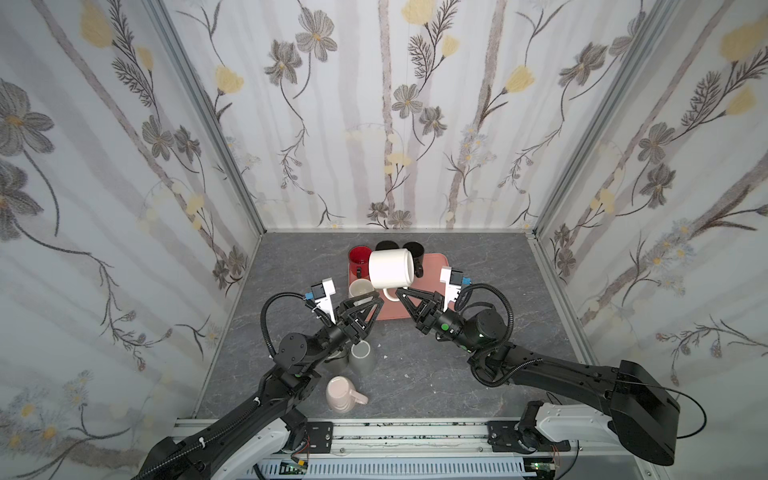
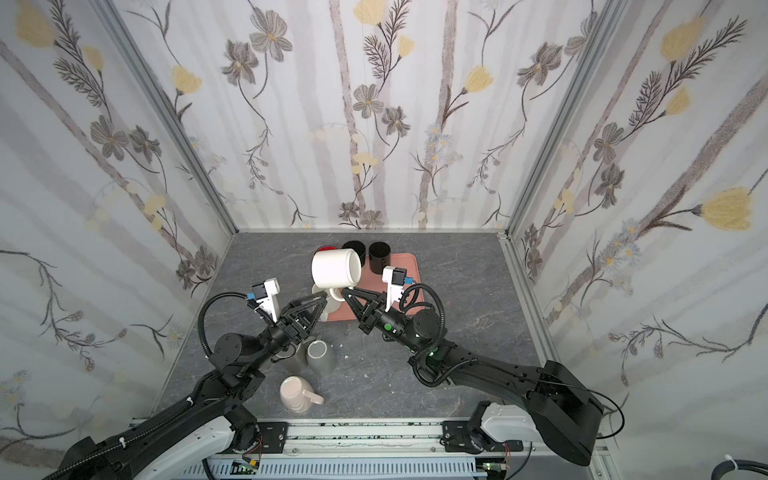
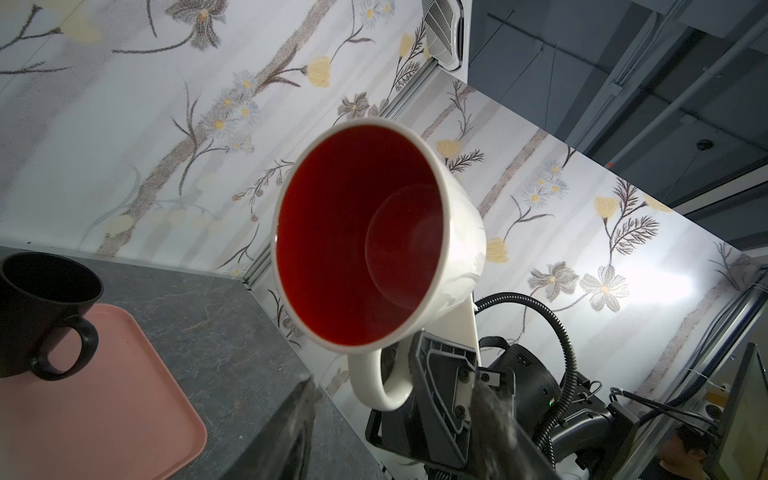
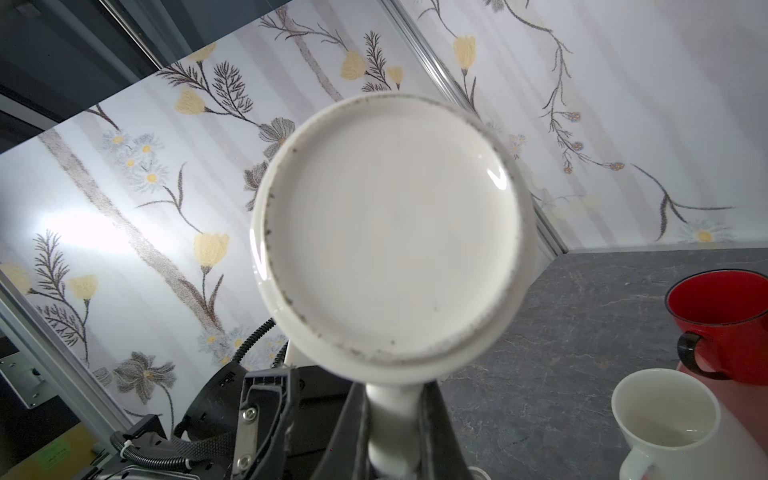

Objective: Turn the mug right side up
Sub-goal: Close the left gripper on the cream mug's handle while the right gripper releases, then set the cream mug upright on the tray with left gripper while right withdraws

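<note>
The white mug point(image 1: 390, 268) point(image 2: 336, 268) with a red inside hangs on its side above the tray, its mouth toward the left. My right gripper point(image 1: 401, 293) point(image 2: 347, 293) is shut on its handle from below. In the right wrist view the mug's base point(image 4: 390, 232) faces the camera and the handle sits between the right gripper point(image 4: 395, 436) fingers. In the left wrist view the mug's red inside point(image 3: 361, 237) shows. My left gripper point(image 1: 376, 298) point(image 2: 322, 297) point(image 3: 395, 386) is open just left of the handle, touching nothing.
A pink tray point(image 1: 432, 266) at the back holds a red mug point(image 1: 359, 257), two black mugs point(image 1: 413, 249) and a cream mug point(image 1: 359, 289), all upright. Grey mugs point(image 1: 361, 355) stand under the left arm. A pink mug point(image 1: 343, 392) lies near the front edge.
</note>
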You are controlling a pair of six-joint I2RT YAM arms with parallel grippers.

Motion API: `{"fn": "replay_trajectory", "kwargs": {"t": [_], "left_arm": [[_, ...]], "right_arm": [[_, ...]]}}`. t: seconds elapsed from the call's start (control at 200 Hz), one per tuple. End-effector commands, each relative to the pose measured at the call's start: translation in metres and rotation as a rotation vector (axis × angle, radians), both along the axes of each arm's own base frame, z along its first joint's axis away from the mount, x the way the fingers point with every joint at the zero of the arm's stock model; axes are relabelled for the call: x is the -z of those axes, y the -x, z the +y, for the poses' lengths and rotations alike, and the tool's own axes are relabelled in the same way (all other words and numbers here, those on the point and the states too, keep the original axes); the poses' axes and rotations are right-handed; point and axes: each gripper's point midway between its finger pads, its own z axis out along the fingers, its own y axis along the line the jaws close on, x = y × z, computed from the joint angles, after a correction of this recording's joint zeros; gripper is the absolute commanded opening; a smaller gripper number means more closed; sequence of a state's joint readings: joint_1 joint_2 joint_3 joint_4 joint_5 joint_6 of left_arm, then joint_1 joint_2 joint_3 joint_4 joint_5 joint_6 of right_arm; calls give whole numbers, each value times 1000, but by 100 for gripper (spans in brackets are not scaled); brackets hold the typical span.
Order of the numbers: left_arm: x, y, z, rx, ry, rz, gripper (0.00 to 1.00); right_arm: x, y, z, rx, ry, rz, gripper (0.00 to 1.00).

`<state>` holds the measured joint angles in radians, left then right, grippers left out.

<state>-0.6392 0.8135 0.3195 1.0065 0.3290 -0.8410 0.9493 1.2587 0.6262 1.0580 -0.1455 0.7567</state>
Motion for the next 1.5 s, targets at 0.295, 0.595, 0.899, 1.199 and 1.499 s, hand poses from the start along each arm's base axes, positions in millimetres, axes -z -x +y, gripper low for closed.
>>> {"fn": "replay_trajectory", "kwargs": {"t": [0.295, 0.595, 0.899, 1.199, 1.499], "left_arm": [[-21, 6, 3, -5, 46, -63, 34], [-17, 3, 1, -26, 34, -38, 30], [-17, 2, -4, -36, 25, -26, 8], [-14, -11, -15, -87, -88, 23, 0], [23, -43, -29, -233, -416, 184, 0]], "right_arm": [[-35, 22, 7, -123, -166, -49, 0], [-28, 21, 12, -128, -164, -23, 0], [-26, 20, 14, -130, -161, -10, 0], [-11, 12, -2, -23, -96, 11, 33], [35, -11, -57, 295, 148, 99, 51]]}}
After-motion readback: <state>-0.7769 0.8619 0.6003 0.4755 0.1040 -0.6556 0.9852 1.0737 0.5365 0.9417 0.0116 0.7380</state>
